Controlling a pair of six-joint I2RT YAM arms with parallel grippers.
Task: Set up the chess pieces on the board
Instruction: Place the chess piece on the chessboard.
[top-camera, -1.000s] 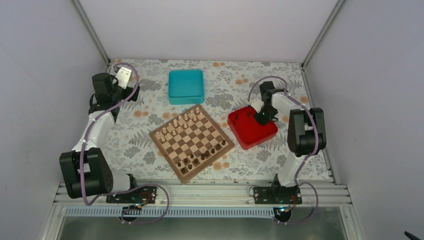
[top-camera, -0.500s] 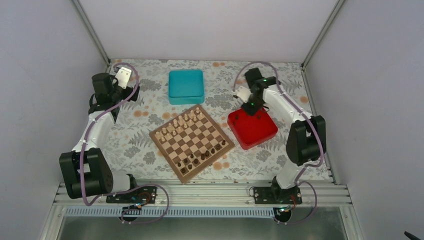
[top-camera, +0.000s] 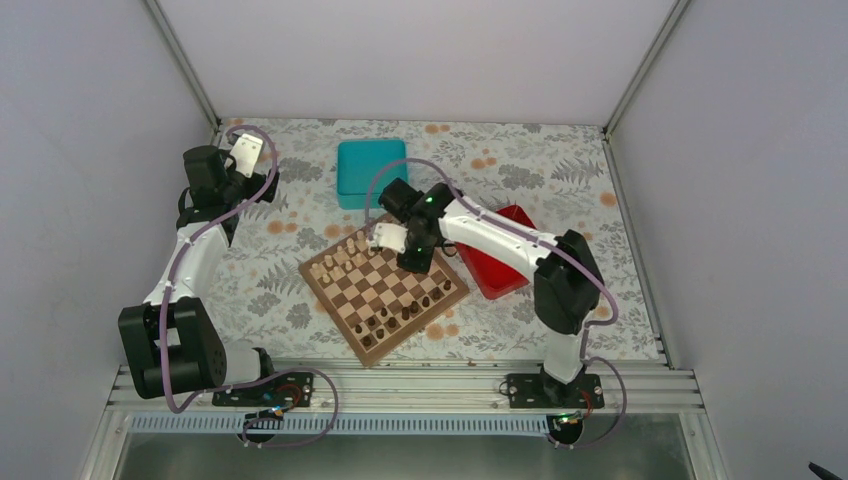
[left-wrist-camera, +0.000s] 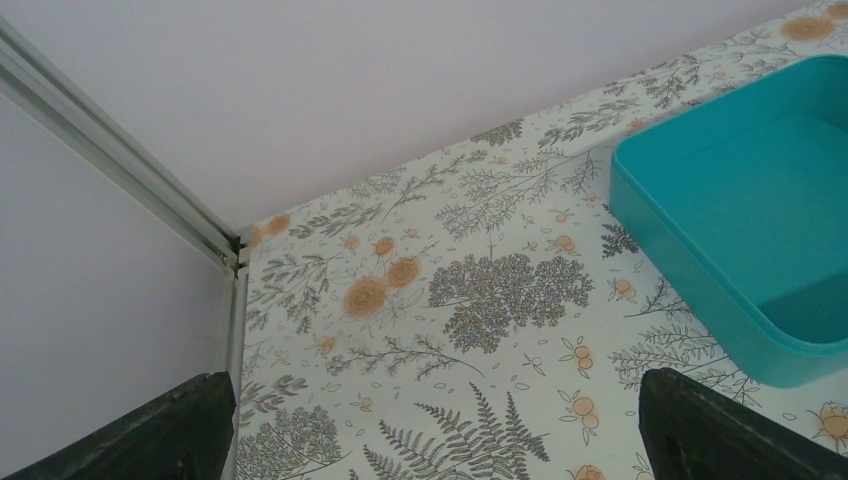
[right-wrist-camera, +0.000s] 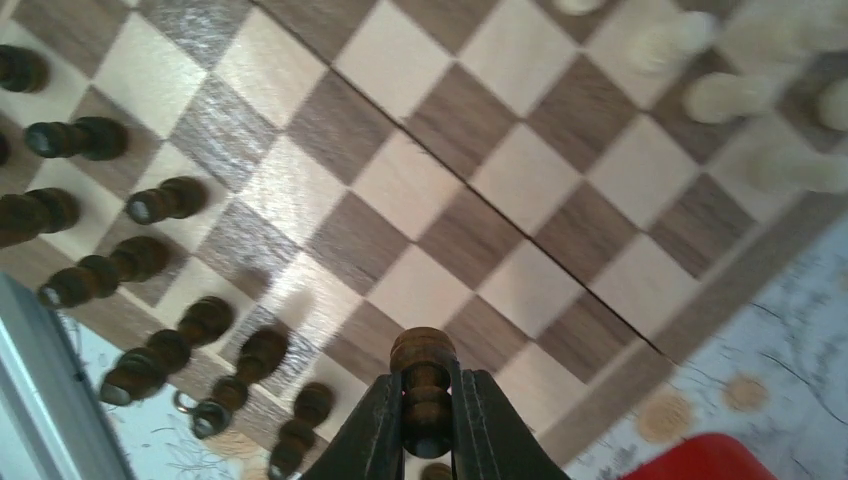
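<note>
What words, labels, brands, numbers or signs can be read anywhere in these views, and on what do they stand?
None can be read in any view.
The brown border of the square wooden chessboard is unmarked.
The teal square box, the red square tray and the dark brown wooden chess piece held in the right pincer are plain.
The floral tablecloth shows only plants.
</note>
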